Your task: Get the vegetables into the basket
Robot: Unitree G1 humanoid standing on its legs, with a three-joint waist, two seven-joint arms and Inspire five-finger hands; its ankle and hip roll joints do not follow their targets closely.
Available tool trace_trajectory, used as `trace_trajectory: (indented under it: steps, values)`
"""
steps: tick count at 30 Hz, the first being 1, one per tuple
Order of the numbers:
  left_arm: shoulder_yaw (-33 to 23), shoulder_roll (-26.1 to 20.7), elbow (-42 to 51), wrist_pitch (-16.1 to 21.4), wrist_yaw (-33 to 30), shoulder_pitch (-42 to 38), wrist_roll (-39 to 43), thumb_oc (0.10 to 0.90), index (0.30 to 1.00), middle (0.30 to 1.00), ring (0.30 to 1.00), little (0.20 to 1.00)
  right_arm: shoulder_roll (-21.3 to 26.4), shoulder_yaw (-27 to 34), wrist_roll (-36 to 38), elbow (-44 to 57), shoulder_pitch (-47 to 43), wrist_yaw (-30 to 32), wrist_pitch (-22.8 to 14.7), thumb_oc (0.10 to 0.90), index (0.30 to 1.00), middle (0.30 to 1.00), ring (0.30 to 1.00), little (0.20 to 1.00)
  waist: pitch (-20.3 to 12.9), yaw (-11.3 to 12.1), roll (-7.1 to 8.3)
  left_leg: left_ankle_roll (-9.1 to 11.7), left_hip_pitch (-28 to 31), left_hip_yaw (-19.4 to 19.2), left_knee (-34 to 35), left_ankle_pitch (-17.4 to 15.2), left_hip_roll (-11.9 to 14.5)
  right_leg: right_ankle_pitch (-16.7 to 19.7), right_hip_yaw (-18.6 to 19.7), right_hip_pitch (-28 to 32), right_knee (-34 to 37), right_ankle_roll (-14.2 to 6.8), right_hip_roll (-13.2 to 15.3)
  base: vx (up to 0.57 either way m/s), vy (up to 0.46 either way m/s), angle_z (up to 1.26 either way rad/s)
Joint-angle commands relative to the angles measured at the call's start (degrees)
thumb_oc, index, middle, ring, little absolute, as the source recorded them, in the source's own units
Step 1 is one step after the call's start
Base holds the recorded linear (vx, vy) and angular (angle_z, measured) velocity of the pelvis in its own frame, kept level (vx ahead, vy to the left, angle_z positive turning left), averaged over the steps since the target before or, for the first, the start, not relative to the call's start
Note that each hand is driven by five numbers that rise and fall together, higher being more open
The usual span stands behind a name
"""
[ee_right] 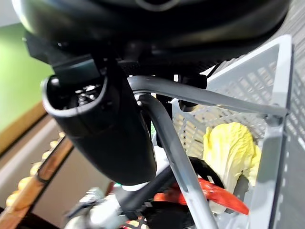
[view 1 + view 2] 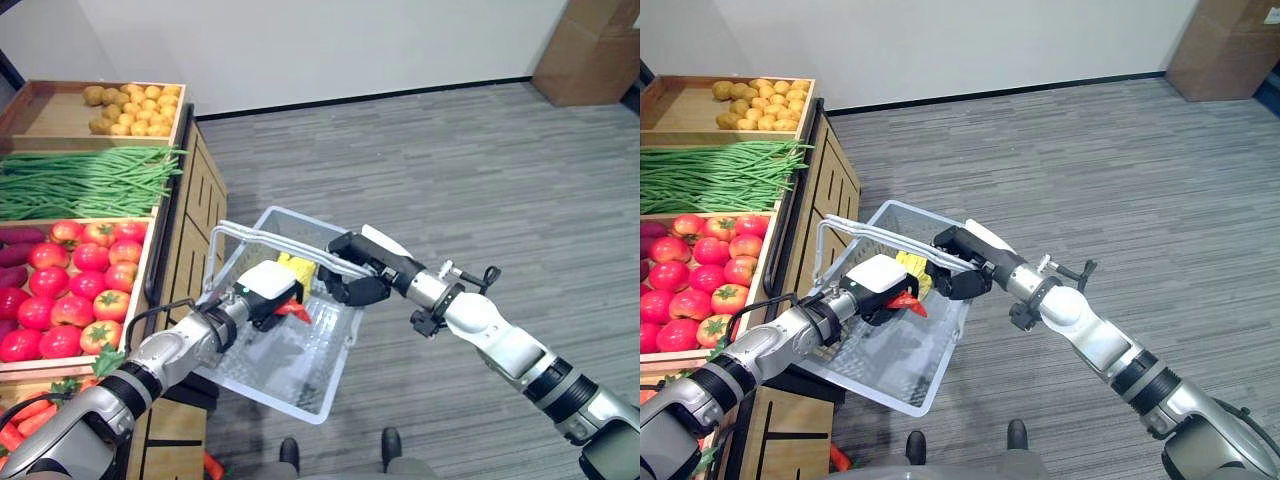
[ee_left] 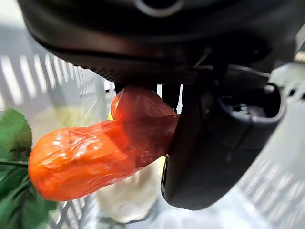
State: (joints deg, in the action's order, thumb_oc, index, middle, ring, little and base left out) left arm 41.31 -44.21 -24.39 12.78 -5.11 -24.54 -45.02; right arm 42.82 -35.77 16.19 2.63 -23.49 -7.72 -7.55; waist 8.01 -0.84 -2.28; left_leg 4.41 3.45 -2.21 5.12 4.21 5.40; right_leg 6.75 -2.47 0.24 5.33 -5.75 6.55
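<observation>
A pale grey mesh basket (image 2: pixel 300 398) hangs beside the produce stand, with my right hand (image 2: pixel 362 272) shut on its two raised handles (image 2: pixel 250 232). The right wrist view shows the thumb (image 1: pixel 105 133) curled over the handle bar (image 1: pixel 176 143). My left hand (image 2: pixel 268 290) reaches over the basket's open top and is shut on a red-orange carrot (image 2: pixel 296 310), pinched between thumb (image 3: pixel 209 143) and fingers, its tip (image 3: pixel 90 157) pointing down into the basket. A yellow leafy cabbage (image 2: pixel 298 268) lies inside against the far wall, also seen as the cabbage (image 1: pixel 228 148) past the handles.
A wooden produce stand on my left holds potatoes (image 2: pixel 135 108), green beans (image 2: pixel 85 180), tomatoes (image 2: pixel 70 290), purple vegetables (image 2: pixel 15 255) and carrots (image 2: pixel 20 420). A green leaf (image 3: pixel 12 143) shows by the carrot. A cardboard box (image 2: pixel 590 50) stands at the far right on grey carpet.
</observation>
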Motion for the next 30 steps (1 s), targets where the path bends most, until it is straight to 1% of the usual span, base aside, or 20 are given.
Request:
trace_trajectory:
  steps: [1,2,3,7,11,13,14,15,16,17,19,20,23,24,25,26,27,28,29,30]
  values:
    - [-0.42,-1.41,-6.87,-1.90,-5.54,-6.19,-2.92,0.735,0.769,0.769,0.769,0.769,-3.17,7.84,9.05,10.72,-2.51,1.52,-10.72,0.400,0.300,0.300,0.300,0.300,-7.08,0.35,1.87,1.93,-1.82,0.24,-0.12,-1.48,0.44,-3.03,-3.68,1.40,-0.33,-4.37,2.96,-0.04,-0.008,-0.09]
    - [-1.12,-1.06,-7.55,-2.36,-5.79,-5.63,-3.27,0.900,1.000,1.000,1.000,1.000,-3.10,8.19,9.59,11.21,-2.12,1.36,-10.65,0.400,0.300,0.300,0.300,0.300,-7.07,0.34,1.86,1.94,-1.84,0.21,-0.12,-1.44,0.46,-3.01,-3.66,1.36,-0.33,-4.35,2.95,0.00,0.000,0.00]
    - [-1.10,-1.05,-7.57,-2.35,-5.79,-5.60,-3.27,0.900,1.000,1.000,1.000,1.000,-3.10,8.17,9.59,11.20,-2.08,1.36,-10.64,0.400,0.300,0.300,0.300,0.300,-7.19,0.35,1.82,1.98,-1.59,0.20,-0.12,-2.01,0.51,-3.53,-3.68,1.61,-0.33,-4.42,2.91,0.03,-0.016,-0.02]
    - [-3.55,-0.11,-8.80,-3.81,-5.83,-3.90,-4.56,0.900,1.000,1.000,1.000,1.000,-2.32,8.92,8.49,10.47,-0.68,1.42,-9.88,0.400,0.300,0.300,0.300,0.300,-7.00,0.39,1.89,2.01,-1.58,0.28,-0.12,-1.89,0.64,-3.64,-3.63,1.77,-0.33,-4.29,2.79,0.00,0.000,0.00]
    - [-3.93,0.11,-6.60,-3.50,-5.92,-4.03,-4.38,0.900,1.000,1.000,1.000,1.000,-1.96,9.37,5.26,8.24,0.39,2.05,-9.64,0.400,0.300,0.300,0.300,0.300,-6.91,0.44,1.95,1.97,-1.83,0.50,-0.12,-1.27,0.65,-3.26,-3.79,1.73,-0.33,-4.12,2.74,-0.02,-0.007,0.00]
    - [-4.48,0.35,-3.94,-3.29,-6.15,-3.64,-3.93,0.900,1.000,1.000,1.000,1.000,-1.95,9.85,2.91,6.73,1.04,2.66,-9.49,0.400,0.300,0.300,0.300,0.300,-6.92,0.57,1.99,1.92,-1.88,0.75,-0.12,-1.26,0.59,-3.36,-3.89,1.88,-0.33,-4.05,2.73,0.00,0.000,0.00]
    - [-5.22,0.69,0.76,-2.32,-6.09,-2.67,-2.57,0.900,1.000,1.000,1.000,1.000,-2.16,10.16,-1.12,3.47,1.75,4.05,-8.84,0.400,0.300,0.300,0.300,0.300,-6.99,0.83,2.02,1.85,-1.92,1.06,-0.12,-1.21,0.50,-3.39,-4.15,2.03,-0.33,-4.01,2.79,0.00,0.000,0.00]
    - [-5.58,0.82,2.47,-1.88,-6.18,-1.78,-2.06,0.900,1.000,1.000,1.000,1.000,-2.52,10.23,-2.40,2.22,2.17,4.46,-8.76,0.400,0.300,0.300,0.300,0.300,-7.05,0.85,2.08,1.77,-1.85,1.25,-0.12,-1.21,0.47,-3.44,-4.26,2.15,-0.33,-3.97,2.77,0.01,-0.015,0.04]
    - [-5.60,1.74,7.17,0.21,-5.53,0.00,0.23,0.900,1.000,1.000,1.000,1.000,-3.39,10.46,-4.73,-0.66,2.94,5.01,-8.21,0.400,0.300,0.300,0.300,0.300,-7.15,1.13,2.20,1.68,-1.84,1.64,-0.12,-1.21,0.37,-3.49,-4.45,2.34,-0.33,-3.90,2.82,0.01,-0.013,0.06]
    - [-5.75,1.59,7.44,0.18,-5.33,0.20,0.32,0.900,1.000,1.000,1.000,1.000,-3.47,10.35,-4.80,-0.74,2.92,5.05,-8.27,0.400,0.300,0.300,0.300,0.300,-7.21,1.05,2.22,1.68,-1.84,1.66,-0.12,-1.22,0.37,-3.51,-4.47,2.35,-0.33,-3.90,2.82,0.02,-0.006,0.06]
    - [-6.28,2.55,14.41,2.91,-3.61,3.76,5.19,0.900,1.000,1.000,1.000,1.000,-5.53,11.59,-6.33,-5.49,5.20,6.21,-7.39,0.400,0.300,0.300,0.300,0.300,-7.41,1.66,2.32,1.41,-1.76,2.15,-0.12,-1.30,0.07,-3.66,-4.76,2.81,-0.33,-3.77,2.86,0.02,-0.003,0.07]
    - [-6.83,2.80,18.52,4.15,-2.20,6.00,8.75,0.900,1.000,1.000,1.000,1.000,-6.66,12.15,-8.76,-8.24,6.33,7.20,-7.30,0.400,0.300,0.300,0.300,0.300,-7.52,2.03,2.45,1.27,-1.74,2.53,-0.12,-1.35,-0.04,-3.72,-4.99,3.03,-0.33,-3.70,2.95,0.02,-0.004,0.05]
    - [-8.37,3.49,23.89,5.49,0.12,10.11,16.97,0.900,1.000,1.000,1.000,1.000,-8.58,13.62,-12.29,-12.51,8.60,9.29,-6.67,0.400,0.300,0.300,0.300,0.300,-7.61,2.57,2.73,1.02,-1.73,3.09,-0.12,-1.34,-0.32,-3.68,-5.28,3.34,-0.33,-3.67,3.03,0.01,-0.003,0.04]
    - [-8.49,3.36,24.12,5.41,0.30,10.27,17.12,0.900,1.000,1.000,1.000,1.000,-8.66,13.54,-12.38,-12.56,8.61,9.35,-6.72,0.400,0.300,0.300,0.300,0.300,-7.66,2.50,2.76,1.02,-1.73,3.11,-0.12,-1.35,-0.32,-3.69,-5.31,3.35,-0.33,-3.68,3.03,0.00,0.000,0.08]
    - [-10.17,4.16,27.22,5.66,2.36,13.65,25.03,0.900,1.000,1.000,1.000,1.000,-9.82,14.67,-14.28,-16.61,10.15,10.85,-6.05,0.400,0.300,0.300,0.300,0.300,-7.58,3.04,2.86,0.78,-1.77,3.58,-0.12,-1.31,-0.55,-3.63,-5.52,3.48,-0.33,-3.60,3.18,0.00,0.001,0.10]
    - [-10.86,4.39,28.50,5.50,3.89,15.61,28.57,0.900,1.000,1.000,1.000,1.000,-10.45,15.11,-14.90,-18.29,10.82,11.18,-5.73,0.400,0.300,0.300,0.300,0.300,-7.60,3.22,2.92,0.67,-1.83,3.79,-0.12,-1.27,-0.62,-3.63,-5.76,3.56,-0.33,-3.58,3.23,0.00,0.005,0.13]
    - [-12.18,4.63,29.94,5.03,5.07,17.90,34.75,0.900,1.000,1.000,1.000,1.000,-10.91,15.87,-16.11,-20.83,11.57,12.26,-5.28,0.400,0.300,0.300,0.300,0.300,-7.67,3.36,2.97,0.55,-1.90,4.12,-0.12,-1.24,-0.74,-3.61,-6.00,3.63,-0.33,-3.58,3.31,0.00,0.006,0.19]
    - [-13.02,4.67,31.89,4.36,7.19,20.38,43.47,0.900,1.000,1.000,1.000,1.000,-11.86,17.08,-17.53,-25.14,12.44,13.45,-4.35,0.400,0.300,0.300,0.300,0.300,-7.56,3.79,2.89,0.38,-1.88,4.55,-0.12,-1.25,-0.95,-3.52,-6.29,3.78,-0.33,-3.62,3.42,0.01,0.007,0.25]
    - [-13.51,4.33,32.80,4.16,8.00,21.40,46.33,0.900,1.000,1.000,1.000,1.000,-12.32,17.50,-18.17,-27.58,12.68,13.83,-4.27,0.400,0.300,0.300,0.300,0.300,-7.50,3.97,2.90,0.29,-1.92,4.73,-0.12,-1.23,-1.05,-3.49,-6.47,3.92,-0.33,-3.66,3.51,0.04,0.000,0.22]
    - [-14.18,4.14,33.43,3.11,10.65,23.53,54.09,0.900,1.000,1.000,1.000,1.000,-13.09,18.41,-19.58,-31.39,13.09,14.89,-3.42,0.400,0.300,0.300,0.300,0.300,-7.49,4.35,2.81,0.24,-1.71,5.12,-0.12,-1.74,-1.09,-3.99,-6.83,4.41,-0.33,-3.71,3.57,0.04,-0.005,0.21]
